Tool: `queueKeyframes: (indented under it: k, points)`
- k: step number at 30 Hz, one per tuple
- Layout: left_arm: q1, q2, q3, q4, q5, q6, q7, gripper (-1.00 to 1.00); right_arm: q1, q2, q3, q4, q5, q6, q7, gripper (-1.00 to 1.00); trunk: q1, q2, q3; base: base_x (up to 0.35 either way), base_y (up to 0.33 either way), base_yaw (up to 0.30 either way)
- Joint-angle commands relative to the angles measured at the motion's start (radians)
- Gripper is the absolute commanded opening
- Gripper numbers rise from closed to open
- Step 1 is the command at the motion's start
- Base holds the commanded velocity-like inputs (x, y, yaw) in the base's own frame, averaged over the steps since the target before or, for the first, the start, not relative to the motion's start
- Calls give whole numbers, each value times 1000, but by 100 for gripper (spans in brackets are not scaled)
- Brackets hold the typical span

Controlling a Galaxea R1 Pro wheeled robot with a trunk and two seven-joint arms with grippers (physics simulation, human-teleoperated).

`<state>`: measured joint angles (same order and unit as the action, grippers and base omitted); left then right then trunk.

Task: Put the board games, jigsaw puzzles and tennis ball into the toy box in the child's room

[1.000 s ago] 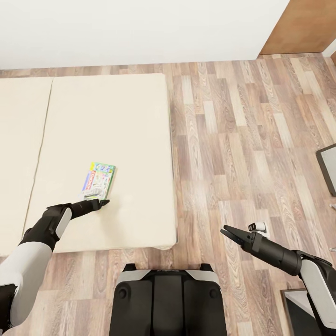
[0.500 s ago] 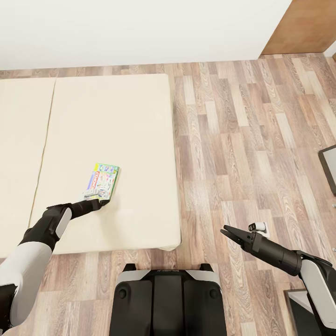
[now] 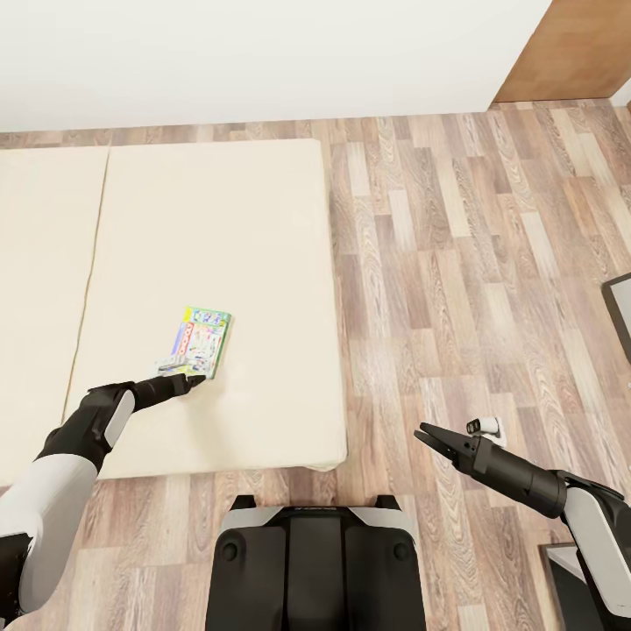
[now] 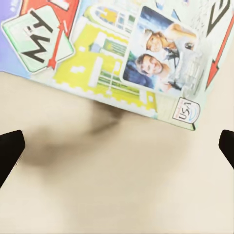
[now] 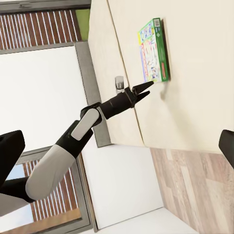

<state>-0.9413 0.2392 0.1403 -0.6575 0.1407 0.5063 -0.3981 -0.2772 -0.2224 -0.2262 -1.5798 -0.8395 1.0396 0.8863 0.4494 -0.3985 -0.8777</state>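
One board game (image 3: 203,342), a thin flat box printed in green, white and red, lies flat on the beige mattress of the bed (image 3: 245,228). My left gripper (image 3: 188,381) hovers low over the mattress right at the box's near edge, open; in the left wrist view the board game (image 4: 122,53) lies just ahead of the wide-spread fingertips (image 4: 9,151). My right gripper (image 3: 429,436) is open over the wood floor to the right of the bed, holding nothing. The right wrist view looks across at the board game (image 5: 155,48) and my left gripper (image 5: 141,89).
The bed's right edge runs down the middle of the head view, with wood floor (image 3: 473,263) to its right. A dark-framed panel (image 3: 619,315) sits at the right edge. A brown door (image 3: 570,53) is at the far right corner. My base (image 3: 315,561) stands at the bed's foot.
The whole head view has shifted slightly, so the bed and game sit a little further right in the picture. Both arms keep the same pose.
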Motion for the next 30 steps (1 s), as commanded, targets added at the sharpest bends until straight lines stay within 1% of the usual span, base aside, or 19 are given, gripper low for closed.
queueKeyframes:
  k: [1, 8, 21, 28, 30]
  points:
    - [0, 0, 2, -1, 8, 9, -1, 100, 0, 0, -1, 0, 3, 4, 5, 100, 1, -1, -1, 0, 125, 0]
    - [0, 0, 2, -1, 8, 7, -1, 100, 0, 0, -1, 0, 3, 4, 5, 100, 1, -1, -1, 0, 131, 0]
    - [-1, 1, 3, -4, 8, 10, 1, 100, 0, 0, -1, 0, 3, 4, 5, 100, 1, -1, -1, 0, 11, 0]
    - [-2, 23, 16, -14, 8, 21, 6, 100, 0, 0, 0, 0, 3, 4, 3, 100, 1, -1, -1, 0, 0, 0]
    - [-10, 26, 18, -19, 7, 26, 6, 100, 0, 0, 1, 0, 3, 4, -3, 100, 1, -1, -1, 0, 0, 0]
